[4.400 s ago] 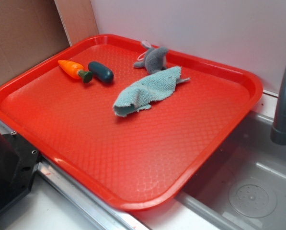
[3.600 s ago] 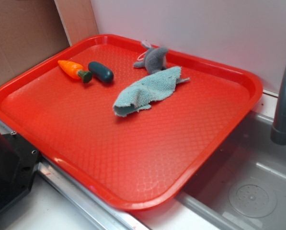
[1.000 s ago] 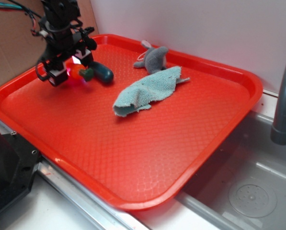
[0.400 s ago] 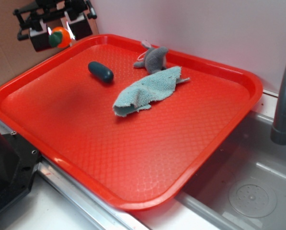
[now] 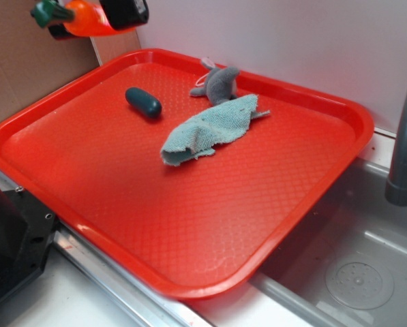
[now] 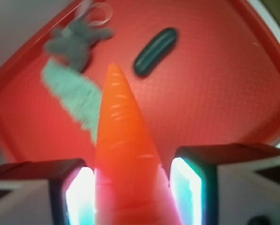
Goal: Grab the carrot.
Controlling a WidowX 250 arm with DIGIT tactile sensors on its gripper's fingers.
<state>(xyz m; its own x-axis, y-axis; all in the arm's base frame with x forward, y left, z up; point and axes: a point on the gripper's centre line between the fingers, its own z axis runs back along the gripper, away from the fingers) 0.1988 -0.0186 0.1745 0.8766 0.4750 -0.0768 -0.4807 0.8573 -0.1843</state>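
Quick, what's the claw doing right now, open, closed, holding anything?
Claw: closed on the carrot, held up above the red tray.

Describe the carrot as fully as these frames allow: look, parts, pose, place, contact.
The carrot is a glossy orange toy, plastic-looking, tapering to a point, with a dark green stem cap. It is held off the tray at the exterior view's top left, clamped at its thick part between the gripper fingers, tip pointing out ahead. Nothing else touches it.
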